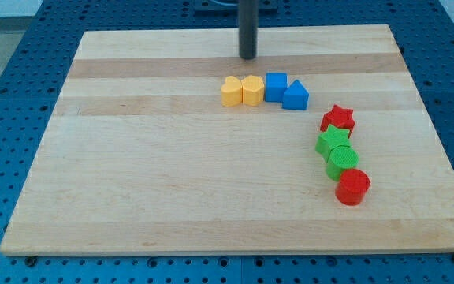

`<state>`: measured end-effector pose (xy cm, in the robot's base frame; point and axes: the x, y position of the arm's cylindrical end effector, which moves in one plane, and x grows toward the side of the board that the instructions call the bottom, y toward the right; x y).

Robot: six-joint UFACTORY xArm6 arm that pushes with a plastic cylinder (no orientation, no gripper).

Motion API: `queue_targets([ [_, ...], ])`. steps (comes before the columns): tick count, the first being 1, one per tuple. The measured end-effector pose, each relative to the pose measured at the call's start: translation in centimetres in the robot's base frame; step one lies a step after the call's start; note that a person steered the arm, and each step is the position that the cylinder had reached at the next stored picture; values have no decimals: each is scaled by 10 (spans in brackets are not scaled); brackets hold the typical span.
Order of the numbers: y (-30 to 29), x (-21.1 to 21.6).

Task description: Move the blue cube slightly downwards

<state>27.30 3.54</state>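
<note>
The blue cube (275, 86) sits on the wooden board (172, 173) above the view's centre. It touches a yellow hexagonal block (252, 91) on its left and a blue triangular block (295, 96) on its right. A yellow heart-shaped block (231, 91) sits left of the hexagon. My tip (247, 57) is the lower end of a dark rod. It stands above and to the left of the blue cube, apart from all blocks.
At the view's right a curved column of blocks runs downward: a red star (338, 119), a green star (334, 140), a green cylinder (343, 162) and a red cylinder (353, 187). The board lies on a blue perforated table (6, 95).
</note>
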Motion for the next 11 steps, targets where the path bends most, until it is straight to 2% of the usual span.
queue_targets([
  [2,42,30],
  [4,43,58],
  [11,34,65],
])
